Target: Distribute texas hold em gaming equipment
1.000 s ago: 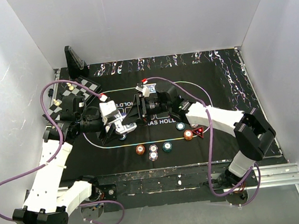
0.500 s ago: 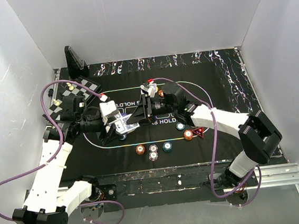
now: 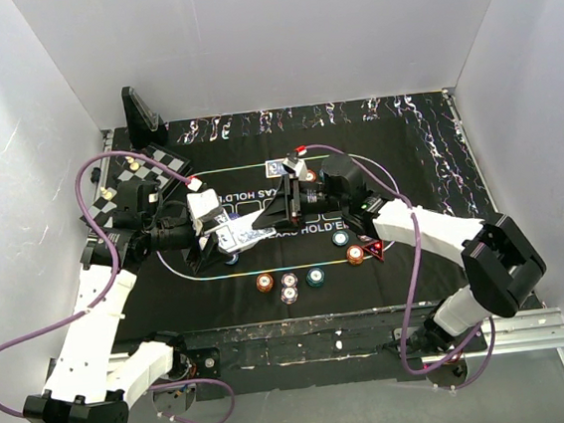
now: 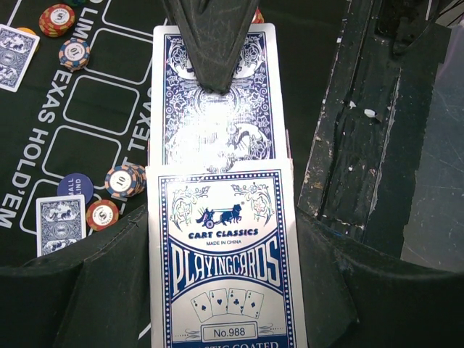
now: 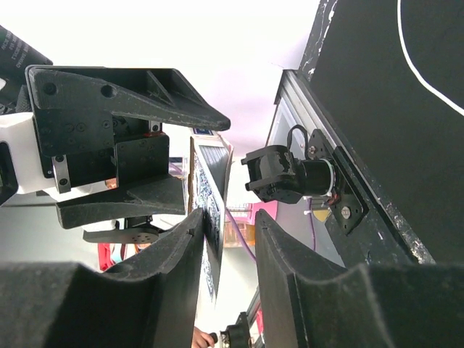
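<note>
A: State of left pincer [image 4: 225,290]?
B: I see it pressed onto the blue-and-white cardboard playing-card box [image 4: 221,239], held above the black printed mat [image 3: 407,159].
A: And right pincer [image 5: 228,217]?
B: Spread, one finger either side of the blue patterned-back playing card [image 4: 214,138] sticking out of that box; gap shows on one side, so I call no pinch.
A: Rest of the gear?
B: Orange, white and teal round poker chips [image 3: 289,293] sit on the mat's near part; one face-down card [image 3: 276,168] lies at its far side.

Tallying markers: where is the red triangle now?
In the top view, right of centre on the mat, the red triangle lies beside an orange chip, next to the right arm.
</note>
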{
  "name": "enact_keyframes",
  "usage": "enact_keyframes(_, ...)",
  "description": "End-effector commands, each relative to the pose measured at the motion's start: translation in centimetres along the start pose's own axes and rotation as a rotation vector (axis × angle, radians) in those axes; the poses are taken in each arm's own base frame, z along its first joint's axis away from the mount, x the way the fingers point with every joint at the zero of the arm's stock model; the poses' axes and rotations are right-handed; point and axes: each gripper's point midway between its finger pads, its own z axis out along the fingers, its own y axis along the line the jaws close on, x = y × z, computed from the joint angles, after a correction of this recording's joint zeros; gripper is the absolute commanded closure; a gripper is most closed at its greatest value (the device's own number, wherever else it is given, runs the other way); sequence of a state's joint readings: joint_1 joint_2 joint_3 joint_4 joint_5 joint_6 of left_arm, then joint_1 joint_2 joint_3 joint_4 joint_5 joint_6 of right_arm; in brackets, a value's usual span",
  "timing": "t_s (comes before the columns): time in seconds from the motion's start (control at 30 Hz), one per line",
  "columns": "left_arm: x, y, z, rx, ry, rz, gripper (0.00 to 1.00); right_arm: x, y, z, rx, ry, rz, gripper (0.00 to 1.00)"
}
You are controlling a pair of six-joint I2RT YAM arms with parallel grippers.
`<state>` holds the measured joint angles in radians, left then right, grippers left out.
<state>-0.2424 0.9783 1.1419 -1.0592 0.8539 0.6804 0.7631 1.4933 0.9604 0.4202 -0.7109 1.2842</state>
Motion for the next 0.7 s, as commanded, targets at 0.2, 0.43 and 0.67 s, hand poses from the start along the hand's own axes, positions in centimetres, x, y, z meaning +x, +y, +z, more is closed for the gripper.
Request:
enact_keyframes(0.2,-2.7,-0.2,-0.8,-0.015,-0.094,0.09,0.85,-0.6,1.1,-2.2,-0.023,-0.044,-0.025,0.72)
enact_keyframes(0.43,-2.4,-0.3,-0.7,-0.015,-0.092,0.089,0.85,-1.5,1.9,-4.1,-0.025,-0.088,-0.03,0.94)
enact_keyframes(0.67,-2.2,-0.4,-0.7,-0.015,-0.088,0.088,0.85,-1.9,1.8,-7.1,-0.004,-0.145,-0.047,0.96)
